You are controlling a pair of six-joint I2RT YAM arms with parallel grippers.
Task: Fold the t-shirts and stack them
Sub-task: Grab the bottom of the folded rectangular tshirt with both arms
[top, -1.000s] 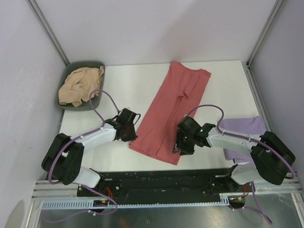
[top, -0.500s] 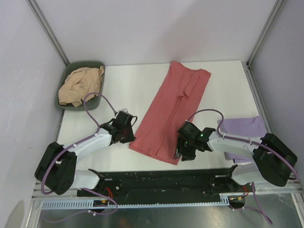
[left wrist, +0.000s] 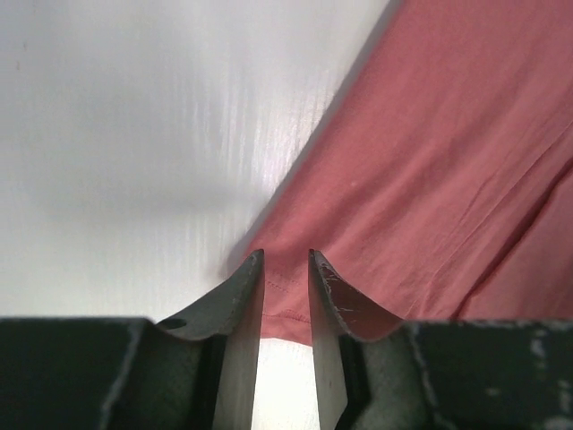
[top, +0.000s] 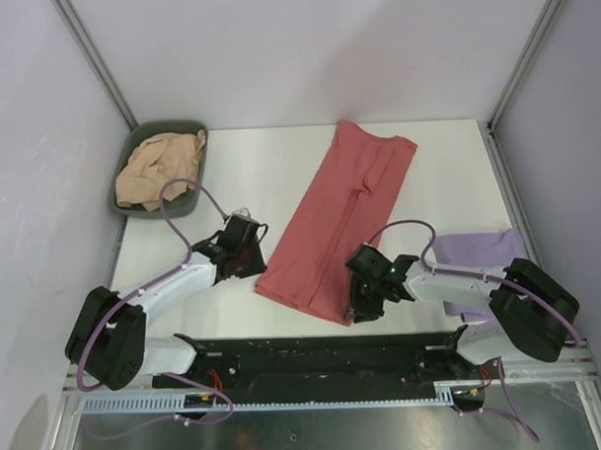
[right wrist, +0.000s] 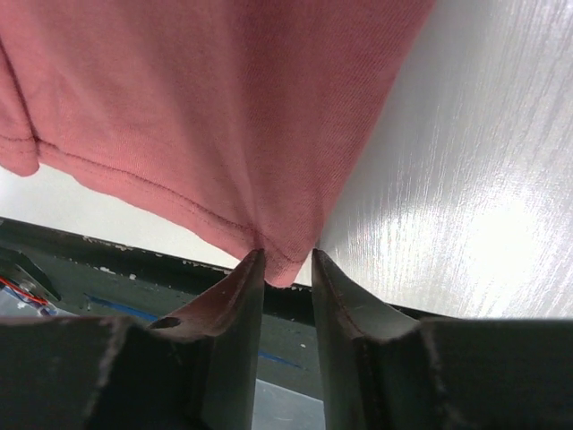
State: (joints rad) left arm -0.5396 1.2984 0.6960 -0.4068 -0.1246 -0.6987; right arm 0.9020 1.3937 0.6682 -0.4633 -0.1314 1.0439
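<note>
Evidently each claw straddles a near hem corner of the salmon-red t-shirt [top: 335,224], left claw [left wrist: 286,269] and right claw [right wrist: 286,264] narrowly parted, seemingly poised to fold it.

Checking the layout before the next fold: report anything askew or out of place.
The salmon-red t-shirt lies diagonally across the table, not square to its edges. The tan t-shirt sits crumpled in the green bin. The lavender t-shirt lies at the right edge.
</note>
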